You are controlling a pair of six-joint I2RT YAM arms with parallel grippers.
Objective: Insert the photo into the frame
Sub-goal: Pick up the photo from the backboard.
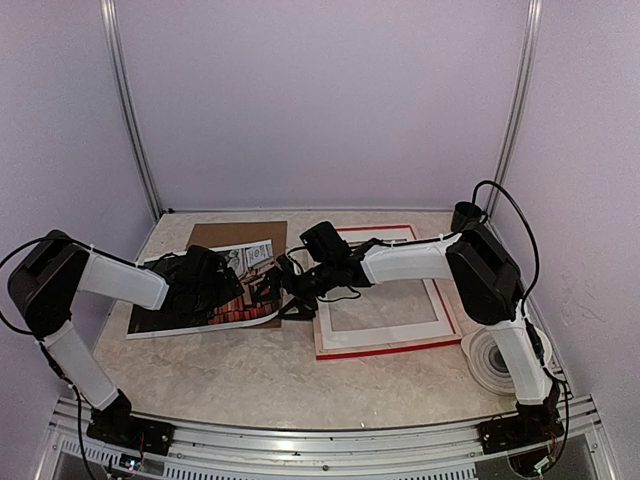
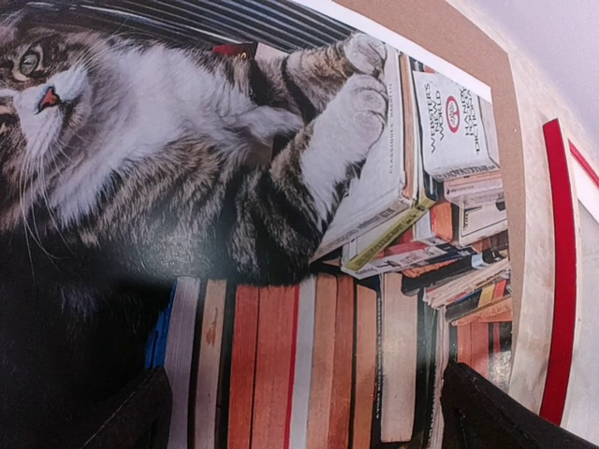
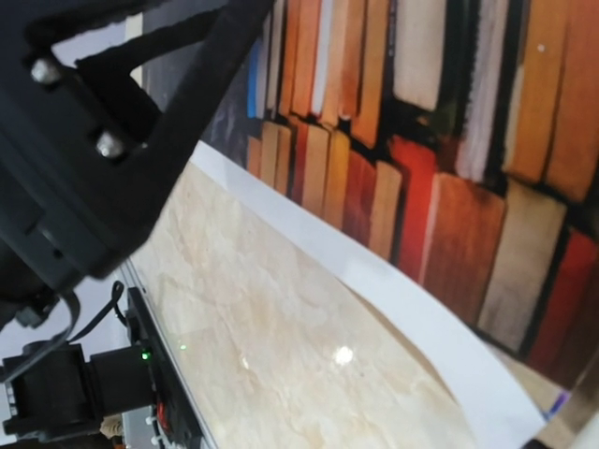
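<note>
None of the actual placing is done, as far as can be judged. The photo (image 1: pixel 250 260) lies mostly flat on the table (image 1: pixel 260 380) just left of the frame (image 1: pixel 390 347), its right edge close to the frame's left side but not over it. A brown backing board (image 1: pixel 240 233) sits under the photo, also left of the frame, and shows beyond the photo's far edge. The frame rests flat with its red border up, and a white mat (image 1: pixel 385 331) with a window lies within that border.

What is left, I judge, is the whole job: getting hold of the print, carrying it rightward to the frame and seating it there. The mat may have to be dealt with too.

The left tool (image 2: pixel 314 421) hangs low over the photo, left of the frame, with its fingers spread wide and pinching nothing. The right tool (image 1: pixel 272 292) reaches across from the frame's side to the photo's near right edge. It is spread as well, and I see no grip on the paper.

One book spine in the print reads "WEBSTER'S NEW WORLD". The rest of it looks like a dictionary title, but I cannot read it surely. Other spines are too small.
</note>
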